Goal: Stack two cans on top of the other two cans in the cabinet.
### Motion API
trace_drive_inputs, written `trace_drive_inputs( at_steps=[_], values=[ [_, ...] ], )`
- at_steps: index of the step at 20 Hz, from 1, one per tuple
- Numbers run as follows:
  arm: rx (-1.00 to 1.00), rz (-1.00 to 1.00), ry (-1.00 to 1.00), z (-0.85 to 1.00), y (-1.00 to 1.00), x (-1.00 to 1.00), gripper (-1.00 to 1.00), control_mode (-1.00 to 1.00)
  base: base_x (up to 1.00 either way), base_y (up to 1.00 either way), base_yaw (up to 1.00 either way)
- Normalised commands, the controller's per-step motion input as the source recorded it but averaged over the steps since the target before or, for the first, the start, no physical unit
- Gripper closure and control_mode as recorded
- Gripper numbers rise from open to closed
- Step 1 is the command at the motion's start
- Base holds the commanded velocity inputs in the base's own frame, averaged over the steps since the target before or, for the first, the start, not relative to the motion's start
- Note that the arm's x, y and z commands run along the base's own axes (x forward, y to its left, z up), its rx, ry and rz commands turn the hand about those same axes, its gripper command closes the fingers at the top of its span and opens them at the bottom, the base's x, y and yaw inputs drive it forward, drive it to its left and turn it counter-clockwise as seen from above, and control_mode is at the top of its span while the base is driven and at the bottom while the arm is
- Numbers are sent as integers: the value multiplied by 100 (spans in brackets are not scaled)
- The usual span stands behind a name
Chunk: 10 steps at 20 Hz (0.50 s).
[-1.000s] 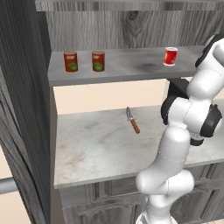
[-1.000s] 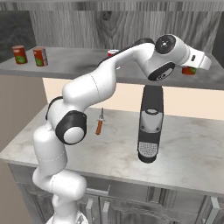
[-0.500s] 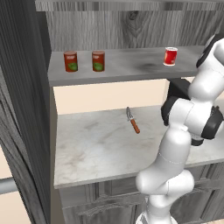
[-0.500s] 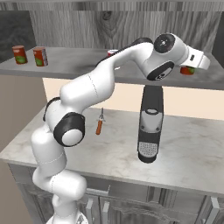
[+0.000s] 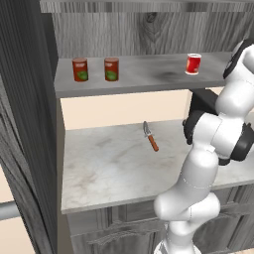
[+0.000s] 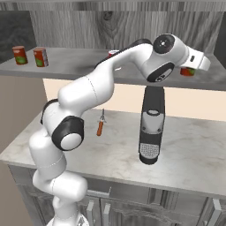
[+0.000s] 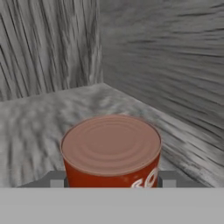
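In the hand view a dark red can with white lettering stands on the grey shelf board near the cabinet's back corner. My gripper is closed on that can, one fingertip on either side. From the right base the same can sits just below my hand at the shelf's right end. Two red cans with green patches stand side by side at the shelf's left. A red can with a white lower band stands further right on the cabinet shelf.
An orange-handled knife lies on the pale marble counter below the shelf. A tall dark appliance stands on the counter under my hand. The cabinet's dark side panel rises at the left.
My hand has edged slightly to the left along the shelf away from the corner. The can in my grip has moved with it; the other cans and the knife have not moved.
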Motion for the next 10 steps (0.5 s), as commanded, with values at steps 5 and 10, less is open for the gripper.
trace_drive_inputs(
  at_steps=[5,10],
  values=[
    [0,0,0,0,0,-13,100,-100,0,0,0],
    [0,1,0,0,3,-12,100,-100,0,0,0]
  ],
)
